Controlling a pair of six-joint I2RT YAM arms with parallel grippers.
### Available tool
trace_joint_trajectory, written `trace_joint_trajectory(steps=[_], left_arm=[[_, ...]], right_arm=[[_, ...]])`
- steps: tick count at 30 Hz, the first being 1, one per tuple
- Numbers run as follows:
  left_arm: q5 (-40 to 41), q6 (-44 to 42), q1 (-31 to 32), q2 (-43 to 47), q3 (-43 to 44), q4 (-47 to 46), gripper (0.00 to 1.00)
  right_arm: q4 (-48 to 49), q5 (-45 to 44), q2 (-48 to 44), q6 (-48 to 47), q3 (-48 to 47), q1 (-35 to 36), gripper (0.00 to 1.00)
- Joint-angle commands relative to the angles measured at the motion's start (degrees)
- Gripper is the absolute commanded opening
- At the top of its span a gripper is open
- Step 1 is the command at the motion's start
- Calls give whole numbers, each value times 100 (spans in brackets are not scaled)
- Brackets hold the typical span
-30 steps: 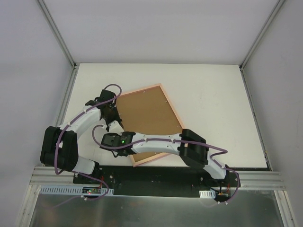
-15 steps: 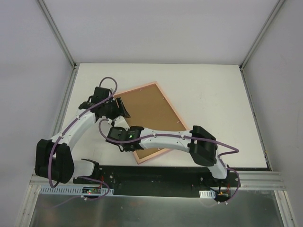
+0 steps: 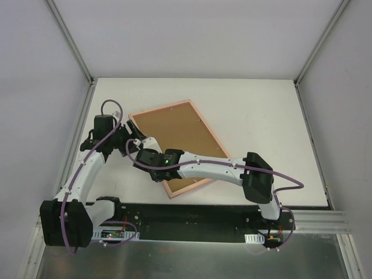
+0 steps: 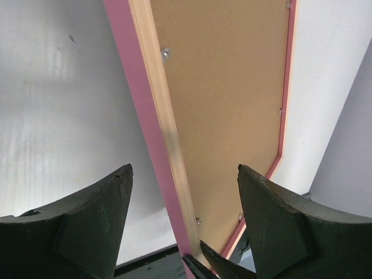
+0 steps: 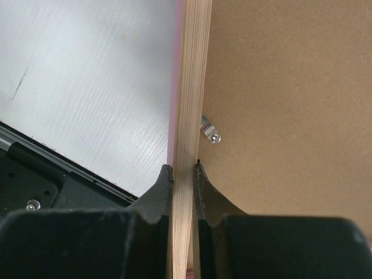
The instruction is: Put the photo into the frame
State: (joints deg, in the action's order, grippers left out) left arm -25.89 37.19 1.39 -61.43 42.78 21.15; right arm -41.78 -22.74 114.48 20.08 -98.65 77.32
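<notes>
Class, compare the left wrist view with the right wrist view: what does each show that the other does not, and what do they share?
Left wrist only: the left pincer open, and the far long side of the frame. Right wrist only: the right pincer shut on the frame's wooden edge, close up. Both: brown backing board, white table.

Left rail of the frame (image 3: 174,142) is crowded: right gripper (image 5: 183,170) is clamped on it, left gripper (image 4: 183,174) straddles it further along, jaws wide either side. Right arm (image 3: 215,168) crosses the near corner. Passing room right of the frame and beyond it, over the table (image 3: 267,128).
</notes>
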Motion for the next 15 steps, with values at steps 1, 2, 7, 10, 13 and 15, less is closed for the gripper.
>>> trace_joint_trajectory(steps=[1,2,7,10,13,15], left_arm=[[-539,191,-51,-70,-226,-408,71],[-662,262,-77,-123,-322,-592,71],[-1207,675,-208,-369,-824,-1674,70],[-1339,912,-279,-405,-1052,-2235,70],[-1515,1289,-376,-422,-1333,-2982,65],[-1647,1571,-394,-510,-1492,-3527,58]], right_arm=[[197,-46,-531,-171,-128,-24,0],[197,-37,-558,-162,-137,-24,0],[197,50,-716,-171,-128,-59,0],[170,59,-812,-162,-110,-77,0],[170,94,-935,-162,-67,-94,0],[170,112,-1015,-162,-58,-94,0]])
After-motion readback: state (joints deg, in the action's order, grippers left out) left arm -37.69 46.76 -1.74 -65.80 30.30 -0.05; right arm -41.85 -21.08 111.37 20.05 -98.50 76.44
